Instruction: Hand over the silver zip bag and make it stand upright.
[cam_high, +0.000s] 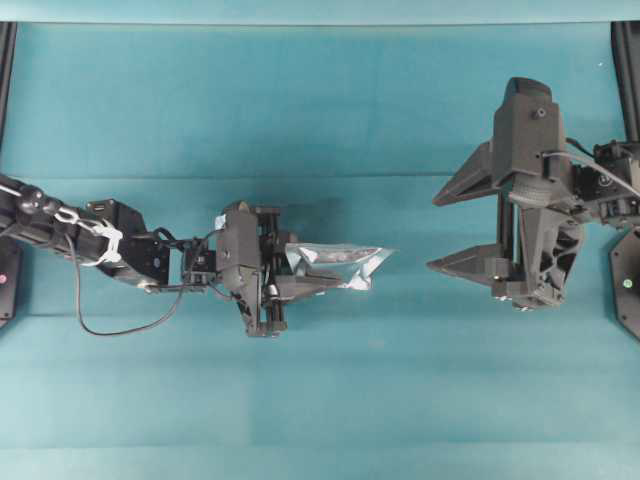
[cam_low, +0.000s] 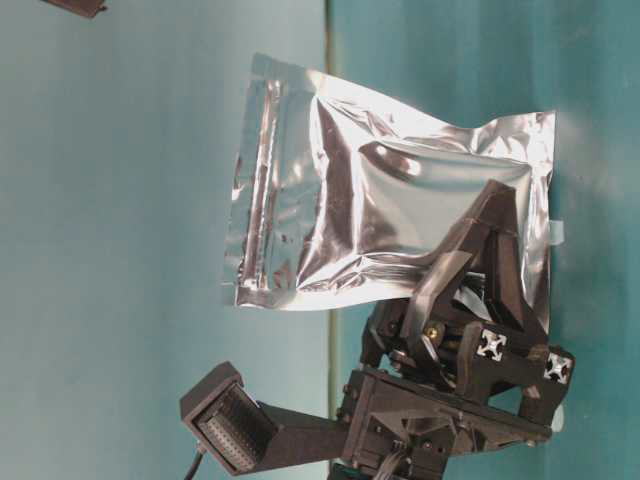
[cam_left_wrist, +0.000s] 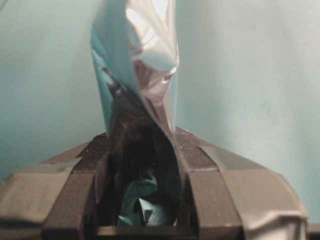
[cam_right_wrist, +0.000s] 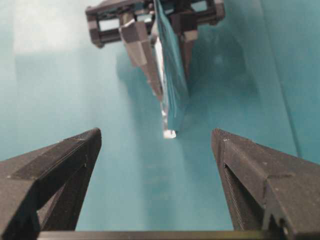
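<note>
One bag (cam_high: 340, 266), two grippers, one table (cam_high: 320, 100). The single silver zip bag is pinched between the two fingers of the left gripper (cam_high: 300, 275), held off the teal table near its middle, a little toward the left arm's side. In the overhead view the bag sticks out from the left gripper toward the right gripper (cam_high: 455, 226), edge-on from above, with open table between its free end and the right fingertips.

The table-level view shows the bag (cam_low: 380, 220) broadside: crinkled foil, one zip strip (cam_low: 262, 195) running along the end farthest from the left gripper (cam_low: 470, 270), whose fingers clamp the opposite end.

From the left wrist the bag (cam_left_wrist: 145, 65) rises out between the two padded fingers (cam_left_wrist: 75, 195), twisted and narrow.

The right gripper has its two fingers spread wide, holding nothing. From the right wrist camera its two fingertips (cam_right_wrist: 65, 160) frame the bag (cam_right_wrist: 172, 85), which is seen edge-on and well apart from them, with the left gripper (cam_right_wrist: 165, 50) behind it.
</note>
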